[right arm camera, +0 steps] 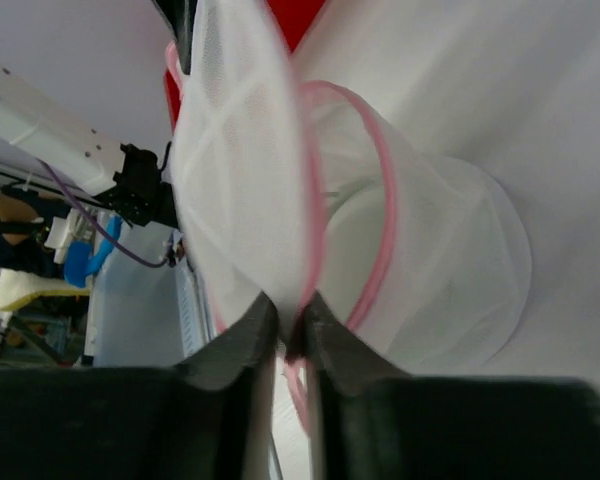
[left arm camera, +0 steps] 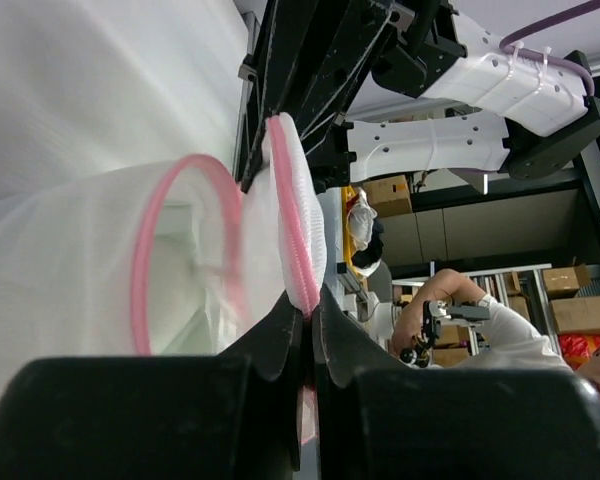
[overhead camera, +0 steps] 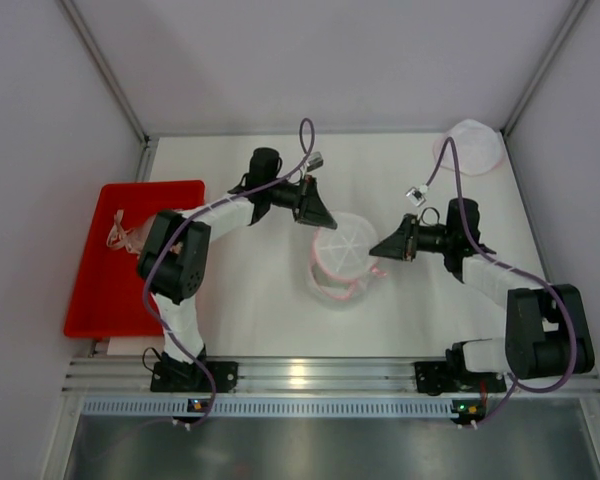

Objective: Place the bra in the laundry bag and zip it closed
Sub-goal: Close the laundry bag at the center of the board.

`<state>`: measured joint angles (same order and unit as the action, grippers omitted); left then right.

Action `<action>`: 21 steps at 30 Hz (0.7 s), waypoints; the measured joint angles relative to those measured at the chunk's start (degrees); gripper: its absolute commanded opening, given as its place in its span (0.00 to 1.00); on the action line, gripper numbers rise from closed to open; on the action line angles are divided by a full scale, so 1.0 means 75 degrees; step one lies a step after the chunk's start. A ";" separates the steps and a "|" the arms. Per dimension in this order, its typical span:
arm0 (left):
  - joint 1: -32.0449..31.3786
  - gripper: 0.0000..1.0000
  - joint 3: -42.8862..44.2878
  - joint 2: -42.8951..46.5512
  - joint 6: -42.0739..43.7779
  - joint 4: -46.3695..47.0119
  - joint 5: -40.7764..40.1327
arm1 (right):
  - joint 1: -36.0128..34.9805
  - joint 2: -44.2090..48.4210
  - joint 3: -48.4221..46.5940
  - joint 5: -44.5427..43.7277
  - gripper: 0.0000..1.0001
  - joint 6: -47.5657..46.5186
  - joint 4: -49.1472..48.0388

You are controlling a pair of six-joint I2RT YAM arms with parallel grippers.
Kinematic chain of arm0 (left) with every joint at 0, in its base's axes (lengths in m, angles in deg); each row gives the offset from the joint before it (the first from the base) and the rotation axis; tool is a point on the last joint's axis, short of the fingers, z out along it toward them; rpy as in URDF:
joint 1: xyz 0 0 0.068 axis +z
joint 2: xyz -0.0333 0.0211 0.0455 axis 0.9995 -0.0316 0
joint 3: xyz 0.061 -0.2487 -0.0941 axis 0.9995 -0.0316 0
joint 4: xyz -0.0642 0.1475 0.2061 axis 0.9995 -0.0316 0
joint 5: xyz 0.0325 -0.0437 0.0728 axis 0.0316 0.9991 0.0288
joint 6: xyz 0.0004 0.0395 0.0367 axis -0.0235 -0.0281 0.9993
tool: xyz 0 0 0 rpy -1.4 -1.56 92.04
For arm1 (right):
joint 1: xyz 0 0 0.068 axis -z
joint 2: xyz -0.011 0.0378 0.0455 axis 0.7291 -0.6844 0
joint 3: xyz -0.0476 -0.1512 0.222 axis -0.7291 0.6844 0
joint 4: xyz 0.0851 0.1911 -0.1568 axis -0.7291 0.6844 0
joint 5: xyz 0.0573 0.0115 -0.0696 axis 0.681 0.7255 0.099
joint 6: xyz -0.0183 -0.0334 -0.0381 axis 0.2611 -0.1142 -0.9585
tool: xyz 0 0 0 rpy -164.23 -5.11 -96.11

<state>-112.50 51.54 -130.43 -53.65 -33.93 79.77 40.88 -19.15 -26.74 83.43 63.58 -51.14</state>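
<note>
Both the left gripper (left arm camera: 308,312) and right gripper (right arm camera: 292,325) pinch the rim of the laundry bag (overhead camera: 340,255) between their jaws; opposing pulls could slip the mesh free.

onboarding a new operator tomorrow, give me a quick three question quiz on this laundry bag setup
1. True or false: the bra already lies inside the laundry bag.
2. What is the left gripper shut on? A) the bra B) the laundry bag C) nothing
3. Fill in: the bra lies on the ___ tray, to the left of the bag.

Key: 1 false; 2 B; 3 red
</note>
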 measured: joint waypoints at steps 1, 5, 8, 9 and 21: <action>0.0023 0.11 0.0090 -0.0067 0.0020 0.0003 0.0035 | -0.0041 0.0006 0.0000 0.0000 0.00 -0.0017 0.0015; 0.0119 0.34 0.0297 -0.0184 0.0210 0.0015 -0.0224 | -0.0169 0.0006 0.0044 0.0143 0.00 0.0236 -0.0032; 0.0265 0.49 0.0353 -0.0184 0.0420 -0.0082 -0.0595 | -0.0286 0.0006 0.0216 0.0195 0.00 0.0828 -0.0428; 0.0364 0.50 0.0393 -0.0181 0.0597 -0.0251 -0.0734 | -0.0294 0.0003 0.0300 0.0189 0.00 0.1058 -0.0583; 0.1364 0.49 0.2020 0.1279 0.6225 -0.5284 -0.4940 | -0.0297 -0.0647 0.0440 0.0338 0.00 0.3459 -0.1848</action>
<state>-102.27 66.69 -120.83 -6.97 -73.56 42.72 38.65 -24.01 -23.44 85.97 89.52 -65.00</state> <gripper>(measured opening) 0.501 0.039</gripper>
